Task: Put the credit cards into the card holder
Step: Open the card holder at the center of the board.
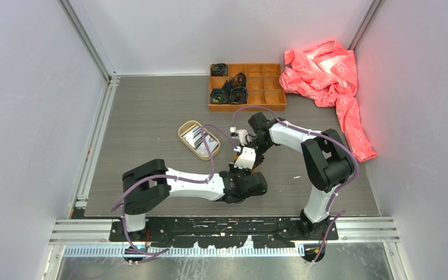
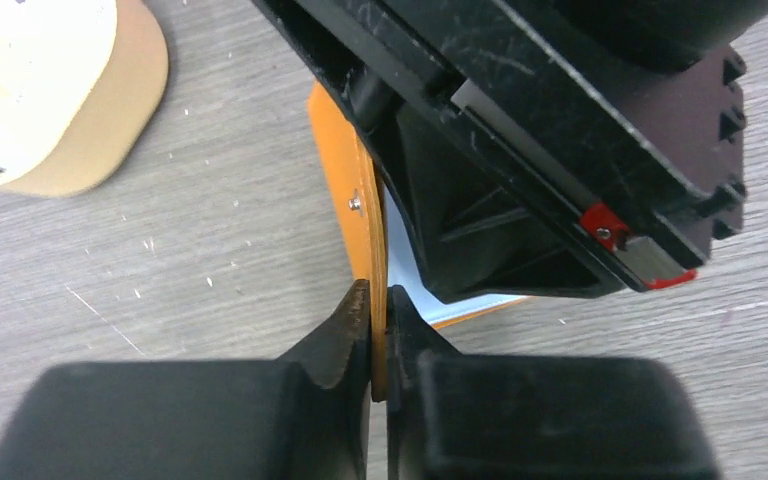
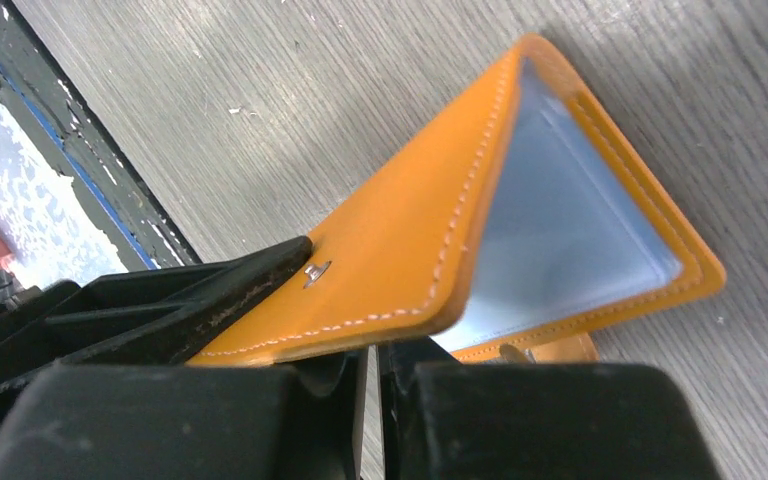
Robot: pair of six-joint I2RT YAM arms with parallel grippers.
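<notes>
The mustard-orange card holder [image 3: 410,250] stands open on the table, showing its pale grey lining [image 3: 570,230]. My left gripper [image 2: 378,300] is shut on its raised flap [image 2: 368,220], seen edge-on; one left finger [image 3: 210,300] shows in the right wrist view. My right gripper [image 3: 372,360] sits at the holder's mouth, under the flap, jaws nearly together. In the top view both grippers, left [image 1: 251,182] and right [image 1: 244,166], meet mid-table and hide the holder. Credit cards [image 1: 199,139] lie in the oval tray.
The oval tan tray [image 1: 182,129] lies just left of the grippers and shows in the left wrist view [image 2: 110,120]. An orange wooden compartment box [image 1: 271,98] with dark items stands at the back. A pink cloth [image 1: 326,73] lies at the back right.
</notes>
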